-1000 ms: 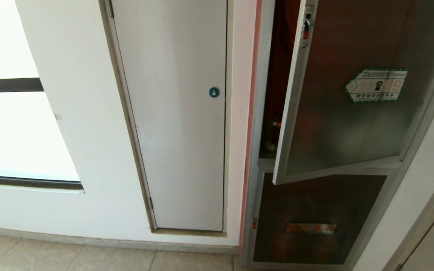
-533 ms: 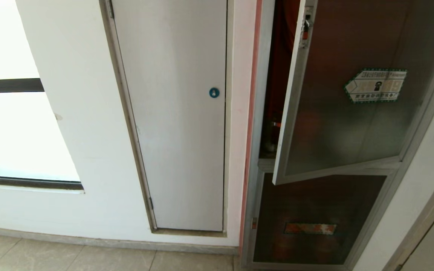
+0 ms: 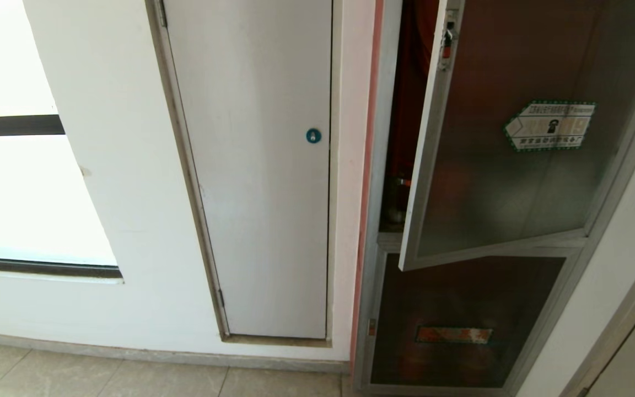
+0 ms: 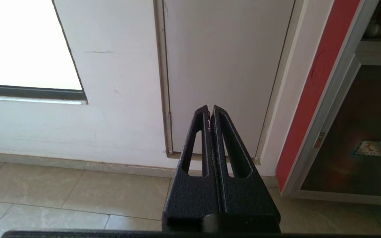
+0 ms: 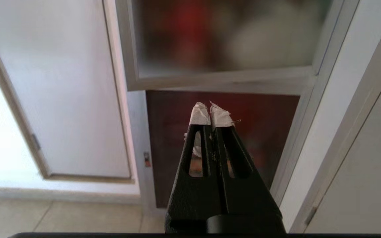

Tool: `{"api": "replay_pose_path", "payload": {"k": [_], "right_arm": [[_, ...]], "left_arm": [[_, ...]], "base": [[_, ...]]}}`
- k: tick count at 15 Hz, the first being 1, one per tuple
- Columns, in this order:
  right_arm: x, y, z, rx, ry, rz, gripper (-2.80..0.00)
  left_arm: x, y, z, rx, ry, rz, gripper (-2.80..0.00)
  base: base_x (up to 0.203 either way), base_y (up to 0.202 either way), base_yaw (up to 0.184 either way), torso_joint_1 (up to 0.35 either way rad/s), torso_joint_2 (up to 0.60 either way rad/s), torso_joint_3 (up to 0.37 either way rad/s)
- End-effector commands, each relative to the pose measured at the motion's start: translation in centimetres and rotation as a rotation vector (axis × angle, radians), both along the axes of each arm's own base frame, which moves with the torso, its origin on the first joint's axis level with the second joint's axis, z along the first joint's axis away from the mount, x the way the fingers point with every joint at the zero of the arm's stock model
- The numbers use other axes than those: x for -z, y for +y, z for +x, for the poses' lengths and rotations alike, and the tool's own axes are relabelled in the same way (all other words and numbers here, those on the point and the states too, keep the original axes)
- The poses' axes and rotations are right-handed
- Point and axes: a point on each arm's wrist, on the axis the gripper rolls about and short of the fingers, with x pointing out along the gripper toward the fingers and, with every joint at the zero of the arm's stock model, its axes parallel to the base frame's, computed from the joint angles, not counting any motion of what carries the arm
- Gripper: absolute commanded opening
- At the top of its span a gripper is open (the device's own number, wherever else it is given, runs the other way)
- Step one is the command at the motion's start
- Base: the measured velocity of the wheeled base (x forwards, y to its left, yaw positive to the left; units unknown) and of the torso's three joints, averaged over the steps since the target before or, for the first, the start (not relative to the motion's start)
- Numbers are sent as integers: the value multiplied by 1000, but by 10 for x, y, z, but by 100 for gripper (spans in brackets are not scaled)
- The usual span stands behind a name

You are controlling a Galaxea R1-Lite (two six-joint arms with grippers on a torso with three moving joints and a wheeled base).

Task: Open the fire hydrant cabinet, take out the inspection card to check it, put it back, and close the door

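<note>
**Door ajar, both tools closed and empty**

Your door (image 3: 516, 149) hangs partly open on the fire hydrant cabinet (image 3: 383, 231), a gap too narrow to show the inspection card. Your right tool (image 5: 210, 110), pinched closed on nothing, faces the lower panel (image 5: 223, 132); your left tool (image 4: 209, 110), also closed, sits parked.

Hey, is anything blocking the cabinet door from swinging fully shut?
Nothing visible does. The door hangs ajar, and the gap to the cabinet frame shows only the red hose set back inside. Both grippers sit low, away from the gap.
</note>
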Motion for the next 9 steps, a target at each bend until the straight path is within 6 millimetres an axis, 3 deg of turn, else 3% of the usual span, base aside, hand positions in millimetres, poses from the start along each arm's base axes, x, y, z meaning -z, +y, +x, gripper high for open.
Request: {"api": "replay_pose_path", "payload": {"k": [1, 4, 9], "right_arm": [[23, 0, 9, 5, -30, -19, -280], [45, 0, 19, 7, 3, -41, -280], [50, 0, 19, -11, 48, -44, -280]], "left_arm": [[0, 0, 0, 0, -1, -1, -280], [0, 0, 0, 0, -1, -1, -280], [0, 0, 0, 0, -1, -1, -280]], "base": [[0, 0, 0, 0, 0, 0], [0, 0, 0, 0, 0, 0], [0, 0, 0, 0, 0, 0]]}}
